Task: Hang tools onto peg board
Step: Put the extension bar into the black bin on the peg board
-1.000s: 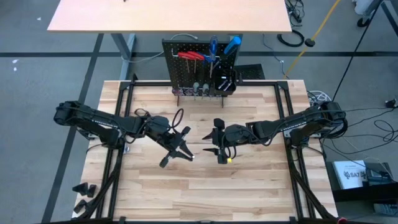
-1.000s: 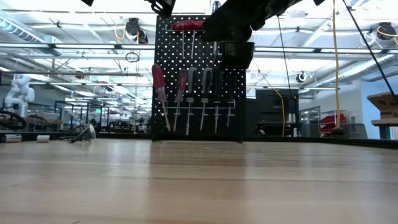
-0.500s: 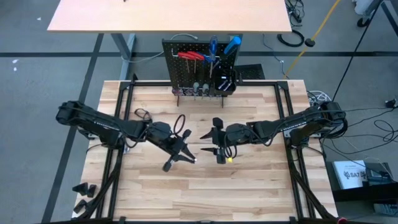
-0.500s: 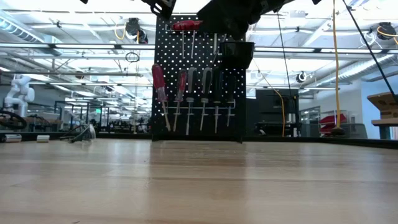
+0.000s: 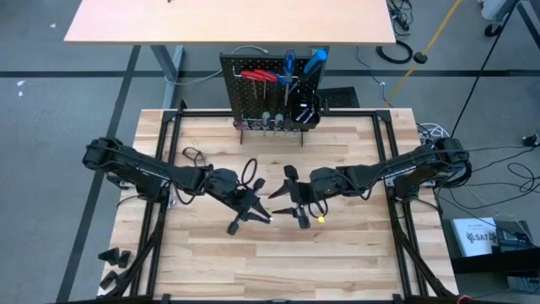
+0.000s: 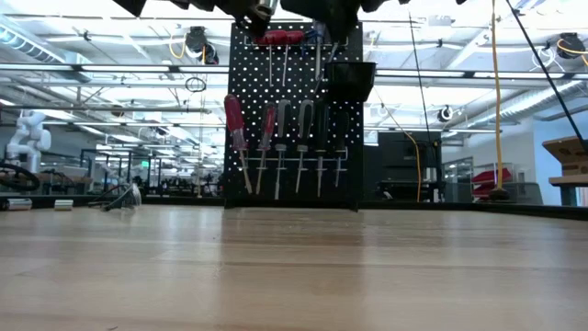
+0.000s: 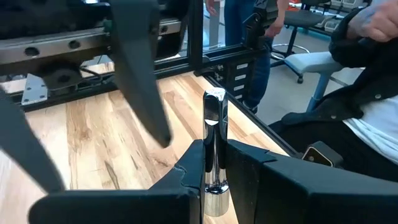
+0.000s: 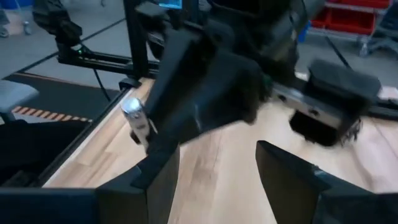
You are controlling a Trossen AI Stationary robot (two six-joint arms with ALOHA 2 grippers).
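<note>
The peg board [image 5: 270,95] stands upright at the table's far edge; red- and blue-handled tools hang on it and several screwdrivers stand in a row along its lower rail [image 6: 294,161]. Over the table's middle, my left gripper [image 5: 260,213] is shut on a small silver metal piece [image 7: 214,143]. Facing it from the right, my right gripper [image 5: 278,203] is open, its fingers [image 8: 158,180] both on the peg board side of the left gripper's tip without touching. In the right wrist view the silver piece [image 8: 134,116] sticks out in front of them. My left gripper pinches the silver metal piece between its two fingers [image 7: 245,171], which close on its lower part [image 7: 214,180]. The piece sticks out forward beyond the fingertips, along the fingers. It is lifted clear of the table, held slanting slightly downward toward the table's right.
A square black bin [image 5: 305,110] hangs on the peg board's right side. A black frame [image 5: 278,114] runs around the wooden tabletop [image 5: 278,262]. A person sits beyond the table's edge in the left wrist view [image 7: 367,93].
My left gripper has moved toward the table's right and near edge, closer to my right gripper, still holding the silver piece. My right gripper has tipped up toward level and in the low view has risen out of the picture's top.
</note>
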